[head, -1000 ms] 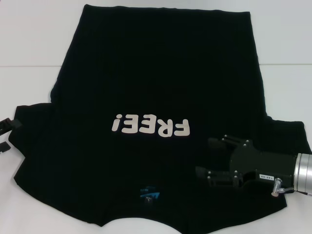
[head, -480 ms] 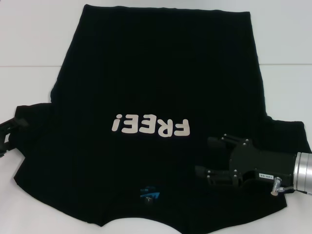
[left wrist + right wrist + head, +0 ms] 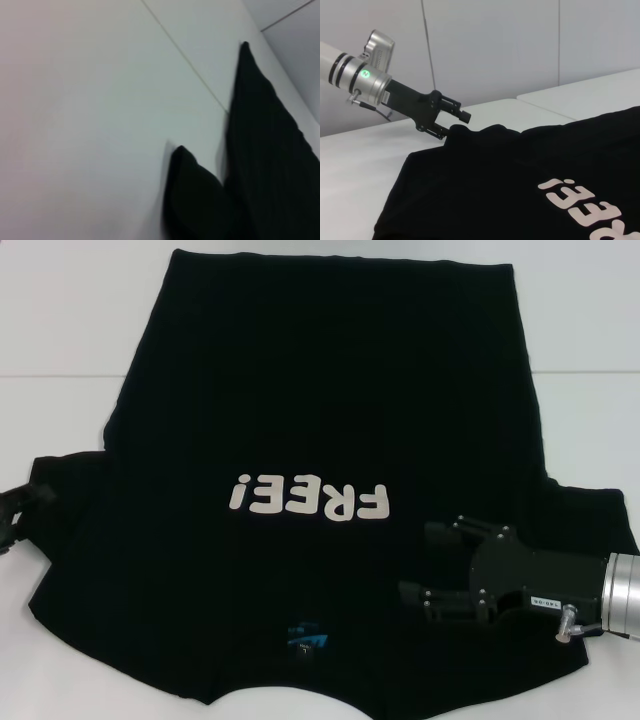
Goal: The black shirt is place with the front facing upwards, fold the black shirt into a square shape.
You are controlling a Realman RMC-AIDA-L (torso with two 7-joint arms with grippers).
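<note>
Large black short-sleeved cloth T-shirt point(image 3: 330, 440) lies flat, front up, on the white table point(image 3: 600, 360). Collar with blue neck label point(image 3: 305, 638) is nearest the robot, hem at the far edge; long axis runs away from the robot, and the cream "FREE!" lettering point(image 3: 308, 500) reads inverted. Left gripper point(image 3: 451, 123) sits at the left sleeve's outer edge, fingers parted around the cloth, probably to lift it for the first inward fold. Right gripper point(image 3: 420, 562) hovers over the right shoulder, fingers apart, holding nothing.

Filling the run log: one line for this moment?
black shirt: flat, front up, unfolded | left tool: open at left sleeve edge | right tool: open over right shoulder
</note>
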